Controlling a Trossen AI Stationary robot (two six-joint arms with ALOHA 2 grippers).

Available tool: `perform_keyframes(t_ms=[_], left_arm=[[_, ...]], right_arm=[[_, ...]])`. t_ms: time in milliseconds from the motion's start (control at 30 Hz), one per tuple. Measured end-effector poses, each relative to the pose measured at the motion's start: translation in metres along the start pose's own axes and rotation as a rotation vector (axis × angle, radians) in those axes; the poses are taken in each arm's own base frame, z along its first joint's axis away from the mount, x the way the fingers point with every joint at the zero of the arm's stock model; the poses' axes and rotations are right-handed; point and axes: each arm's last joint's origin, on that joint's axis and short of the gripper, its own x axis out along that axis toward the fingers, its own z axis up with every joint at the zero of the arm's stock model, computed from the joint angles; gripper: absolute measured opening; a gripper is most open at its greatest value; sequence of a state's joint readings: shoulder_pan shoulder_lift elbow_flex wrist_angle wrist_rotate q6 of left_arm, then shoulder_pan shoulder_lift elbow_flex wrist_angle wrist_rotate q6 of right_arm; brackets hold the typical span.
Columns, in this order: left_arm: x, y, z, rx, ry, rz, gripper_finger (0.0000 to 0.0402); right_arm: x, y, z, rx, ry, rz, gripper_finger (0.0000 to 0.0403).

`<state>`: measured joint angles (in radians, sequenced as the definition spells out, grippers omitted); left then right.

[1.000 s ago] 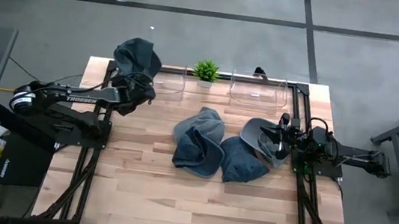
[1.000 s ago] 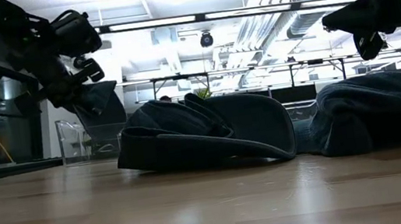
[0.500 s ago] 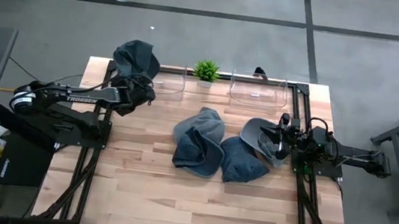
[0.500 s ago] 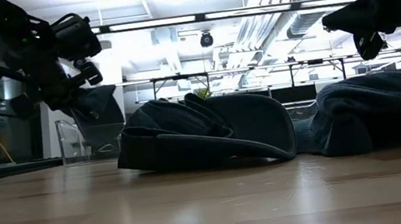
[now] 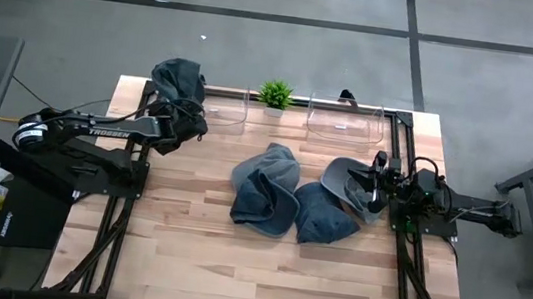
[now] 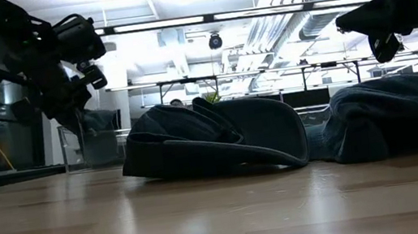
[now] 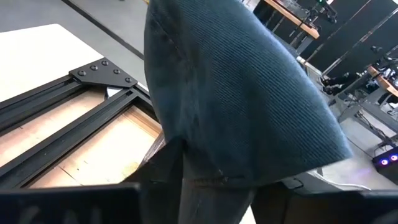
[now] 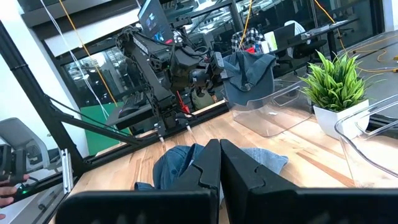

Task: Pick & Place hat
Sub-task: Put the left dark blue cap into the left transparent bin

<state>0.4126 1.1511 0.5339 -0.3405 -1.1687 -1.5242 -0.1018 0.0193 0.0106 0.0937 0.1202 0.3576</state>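
hat (image 7: 236, 106): dark blue, fine ribbing
surface (image 5: 184, 251): pale wood planks
plant (image 5: 275, 93): green, white pot
bins (image 5: 345, 125): clear

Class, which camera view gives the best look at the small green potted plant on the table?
The right wrist view: the potted plant shows large, with leaves and white pot clear. The high view shows the plant only as a small green tuft between the clear bins. The low view hides it almost fully behind a hat. The left wrist view misses it.
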Motion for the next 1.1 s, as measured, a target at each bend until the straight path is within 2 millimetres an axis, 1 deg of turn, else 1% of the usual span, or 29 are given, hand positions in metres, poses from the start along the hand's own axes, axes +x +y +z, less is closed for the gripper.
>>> perform_keyframes(t_ms=[200, 400, 867, 1100], left_arm=[[0.0000, 0.0000, 0.0000, -0.009, -0.002, 0.000, 0.0173], [0.0000, 0.0000, -0.0003, -0.077, 0.009, 0.000, 0.0211], [-0.0003, -0.0002, -0.0013, -0.082, 0.060, -0.002, 0.0318], [-0.0015, -0.0028, 0.0015, -0.066, 0.058, -0.022, 0.0353]], right_arm=[[0.0000, 0.0000, 0.0000, 0.000, 0.000, 0.000, 0.0001], [0.0000, 0.0000, 0.0001, 0.000, 0.000, 0.000, 0.0001], [0.0000, 0.0000, 0.0000, 0.000, 0.000, 0.000, 0.0001], [0.0000, 0.0000, 0.0000, 0.000, 0.000, 0.000, 0.0001]])
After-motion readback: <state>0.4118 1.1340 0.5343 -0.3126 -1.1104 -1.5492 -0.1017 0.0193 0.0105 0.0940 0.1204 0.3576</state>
